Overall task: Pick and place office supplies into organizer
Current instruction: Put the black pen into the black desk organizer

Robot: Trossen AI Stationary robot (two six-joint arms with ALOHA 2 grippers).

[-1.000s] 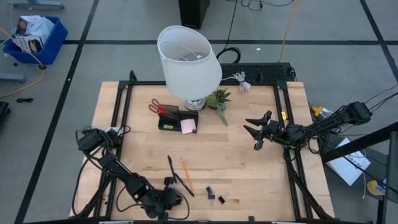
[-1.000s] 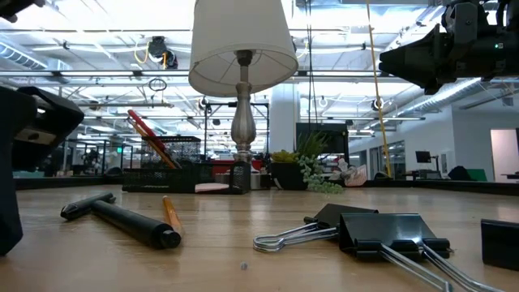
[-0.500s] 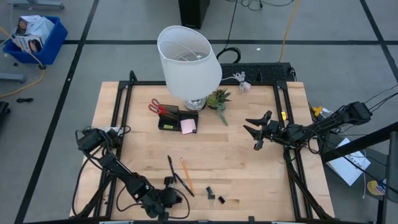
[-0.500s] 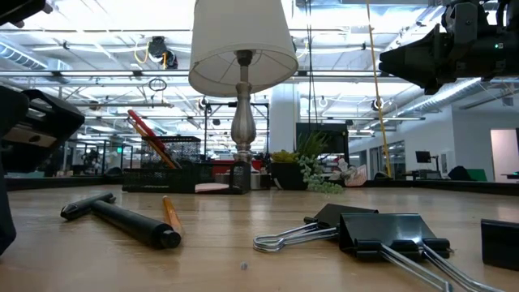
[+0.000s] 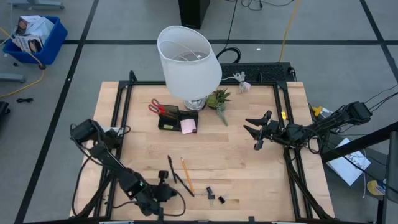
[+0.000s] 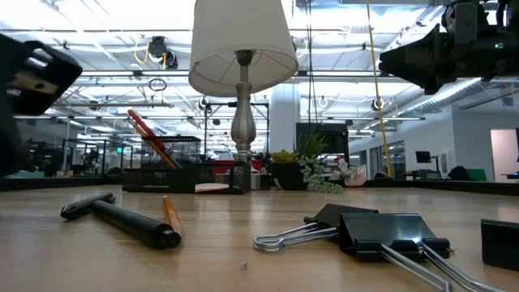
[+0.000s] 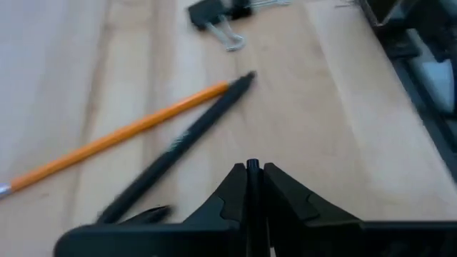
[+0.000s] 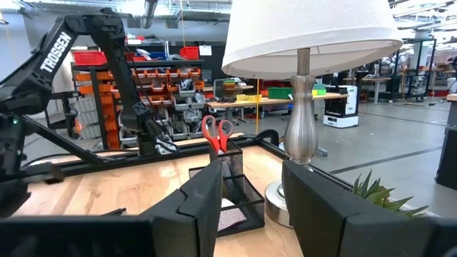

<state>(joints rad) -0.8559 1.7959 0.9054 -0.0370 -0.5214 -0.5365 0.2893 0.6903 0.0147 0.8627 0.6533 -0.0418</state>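
Black pen (image 7: pixel 178 146) and orange pencil (image 7: pixel 114 135) lie side by side on the wooden counter (image 5: pixel 249 162), binder clips (image 5: pixel 215 196) just beside them near the front edge. Left pincer (image 7: pixel 254 168) hovers just short of the pen, fingers clenched together, holding a thin black pen-like thing. Organizer (image 5: pixel 169 118) sits well apart by the lamp base (image 5: pixel 194 103), red scissors (image 5: pixel 155 106) upright in it, pink sticky pad (image 5: pixel 188 126) alongside. Right pincer (image 5: pixel 256 130) waits released over the counter's right side.
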